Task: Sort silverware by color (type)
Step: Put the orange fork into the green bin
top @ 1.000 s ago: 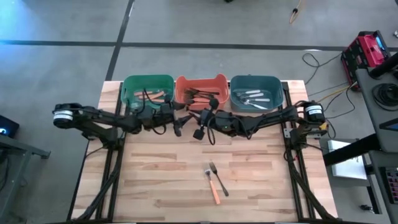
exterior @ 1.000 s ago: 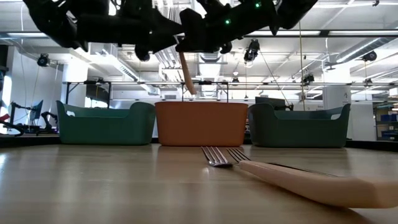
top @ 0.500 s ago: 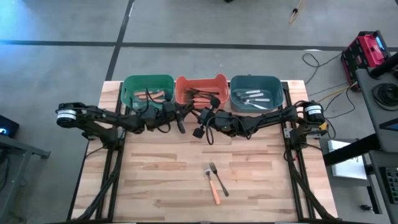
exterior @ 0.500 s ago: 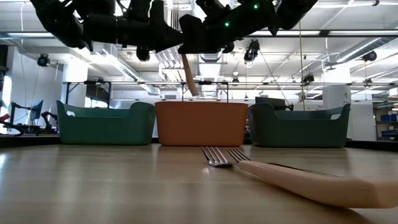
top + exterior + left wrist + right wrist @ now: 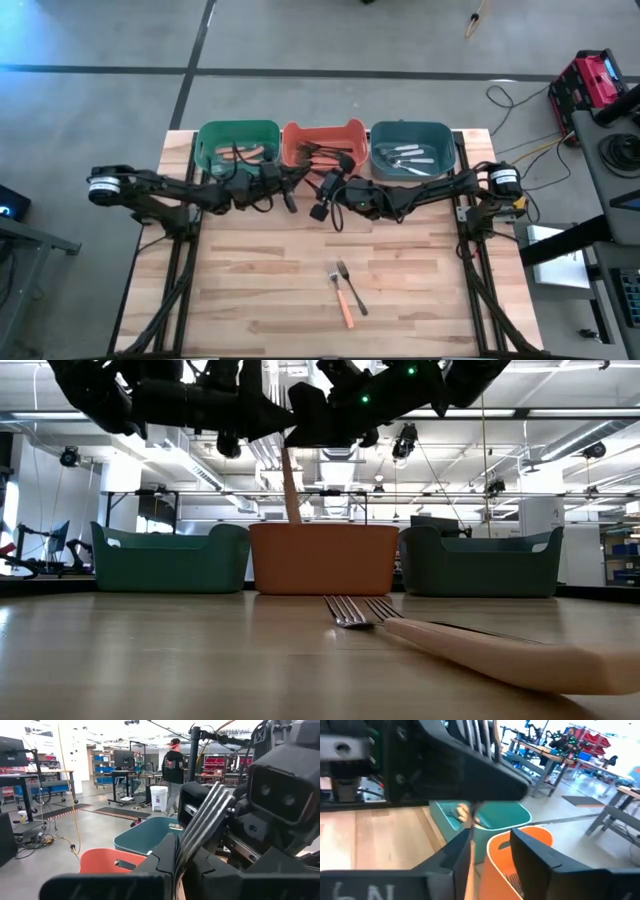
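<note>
My left gripper [image 5: 290, 198] is shut on an orange-handled fork [image 5: 290, 485] held above the table in front of the orange bin [image 5: 323, 132]. My right gripper [image 5: 322, 207] is open close beside it. In its wrist view, its fingers [image 5: 462, 845] stand on either side of the hanging handle [image 5: 468, 870]; I cannot tell if they touch it. Two more forks [image 5: 346, 288] lie flat on the table's near middle, one orange-handled, one dark. My left gripper pinches the fork between its two fingers at the neck just below the tines [image 5: 182, 847]. The fingers come level from the table's left. The silver tines [image 5: 207, 812] stick out past the fingertips. The orange handle [image 5: 290, 485] hangs almost straight down, clear of the table.
Three bins stand in a row at the far edge. The green bin [image 5: 212, 135] holds orange-handled forks, the orange bin dark ones, and the teal bin [image 5: 440, 140] silver ones. The bare wooden table [image 5: 250, 290] surrounds the two loose forks. A person stands in the room beyond [image 5: 175, 762].
The fork in my left gripper has swung from a slant, with its handle end toward the table's right, to almost upright. Both grippers stay close together above the table.
</note>
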Tool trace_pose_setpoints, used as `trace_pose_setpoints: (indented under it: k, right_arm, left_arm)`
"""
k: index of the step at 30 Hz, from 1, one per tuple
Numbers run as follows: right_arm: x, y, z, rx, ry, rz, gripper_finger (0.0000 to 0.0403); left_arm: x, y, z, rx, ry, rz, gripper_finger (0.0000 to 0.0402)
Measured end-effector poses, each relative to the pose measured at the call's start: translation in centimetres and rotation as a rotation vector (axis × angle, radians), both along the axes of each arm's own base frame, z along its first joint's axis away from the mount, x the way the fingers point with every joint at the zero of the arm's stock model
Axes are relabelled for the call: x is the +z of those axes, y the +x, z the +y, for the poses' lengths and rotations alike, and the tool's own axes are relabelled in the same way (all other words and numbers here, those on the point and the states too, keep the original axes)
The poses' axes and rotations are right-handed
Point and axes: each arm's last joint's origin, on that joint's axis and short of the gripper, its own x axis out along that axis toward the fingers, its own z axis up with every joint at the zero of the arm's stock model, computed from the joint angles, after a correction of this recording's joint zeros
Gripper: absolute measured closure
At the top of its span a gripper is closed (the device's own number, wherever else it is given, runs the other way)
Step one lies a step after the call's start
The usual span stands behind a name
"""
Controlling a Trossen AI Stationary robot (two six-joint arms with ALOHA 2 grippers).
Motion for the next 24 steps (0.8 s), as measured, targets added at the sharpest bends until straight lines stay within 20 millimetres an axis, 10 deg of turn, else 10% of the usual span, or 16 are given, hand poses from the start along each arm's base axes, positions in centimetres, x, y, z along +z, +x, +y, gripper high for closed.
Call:
trace_pose_setpoints:
  k: [24]
  right_arm:
    - [0.2, -0.2, -0.2, -0.036, -0.012, 0.003, 0.0241]
  left_arm:
    - [4.8, -9.9, 4.4, 0.659, 0.034, 0.185, 0.0401]
